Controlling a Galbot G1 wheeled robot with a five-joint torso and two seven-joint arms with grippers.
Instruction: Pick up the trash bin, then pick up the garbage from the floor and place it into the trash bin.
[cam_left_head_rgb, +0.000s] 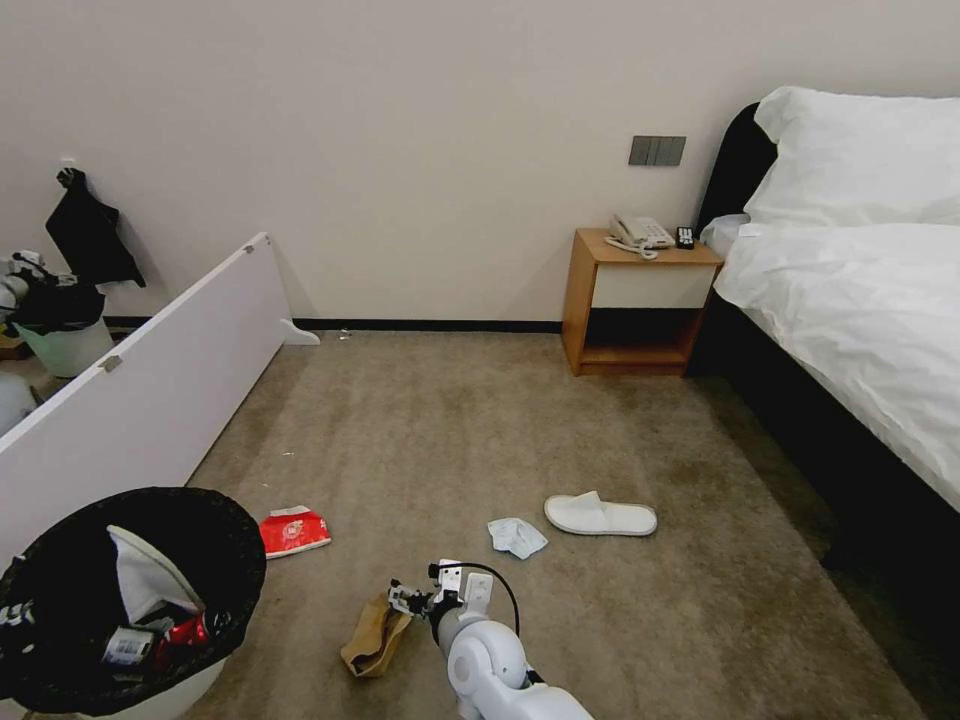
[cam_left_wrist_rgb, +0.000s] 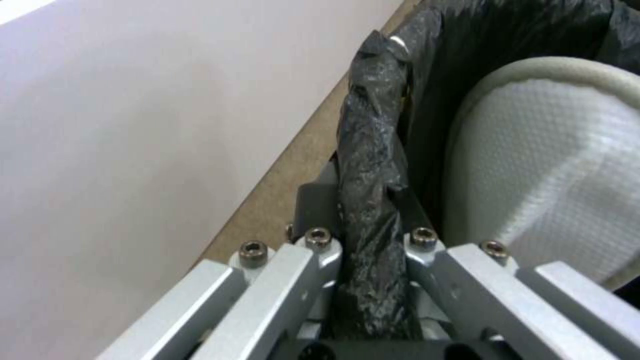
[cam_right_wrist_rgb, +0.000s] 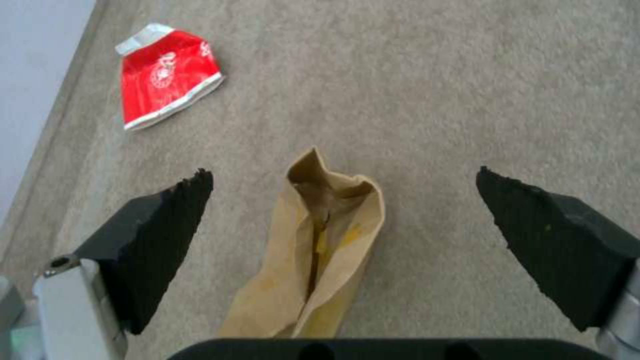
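Note:
The trash bin (cam_left_head_rgb: 235, 545), white with a black bag over its rim, hangs at my lower left. My left gripper (cam_left_wrist_rgb: 368, 210) is shut on the bagged rim (cam_left_wrist_rgb: 373, 130). Inside lie a white slipper (cam_left_head_rgb: 140, 580), a red can (cam_left_head_rgb: 185, 632) and a small bottle (cam_left_head_rgb: 128, 645). On the carpet floor (cam_left_head_rgb: 480, 430), my right gripper (cam_left_head_rgb: 410, 598) hovers open just above the crumpled brown paper bag (cam_right_wrist_rgb: 320, 260), one finger on each side of it. A red-white packet (cam_left_head_rgb: 294, 531) lies near the bin. A pale tissue (cam_left_head_rgb: 517, 536) and a second white slipper (cam_left_head_rgb: 600, 516) lie farther right.
A long white board (cam_left_head_rgb: 150, 380) leans along the left, close behind the bin. A pale bucket (cam_left_head_rgb: 65, 345) stands at the far left wall. A wooden nightstand (cam_left_head_rgb: 635, 300) and a bed (cam_left_head_rgb: 860, 330) fill the right side. Open carpet lies ahead.

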